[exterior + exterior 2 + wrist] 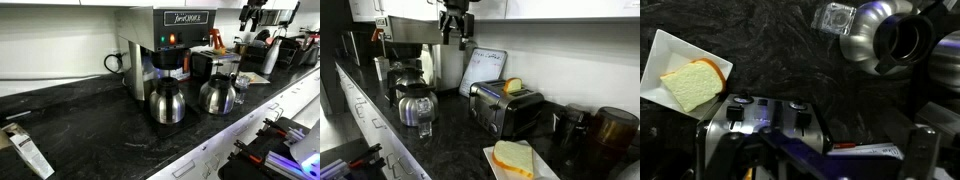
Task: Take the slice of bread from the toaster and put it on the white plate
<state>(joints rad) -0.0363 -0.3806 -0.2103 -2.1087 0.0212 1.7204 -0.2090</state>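
Note:
The dark toaster (503, 110) stands on the black counter, and a small tan slice of bread (513, 86) sticks up from its slot. The white plate (545, 168) lies in front of it and bears a larger pale slice (513, 157). My gripper (455, 30) hangs open and empty high above the counter, up and to the side of the toaster, touching nothing. It shows at the top in an exterior view (250, 15). The wrist view looks down on the toaster (765, 115), the plate (660, 55) and its slice (692, 85).
Two steel carafes (166, 102) (217, 95) stand before the tall coffee brewer (170, 40). A glass (425, 128) stands near a carafe (417, 100). A small whiteboard (483, 68) leans on the wall behind the toaster. Dark jars (610, 130) stand beyond it.

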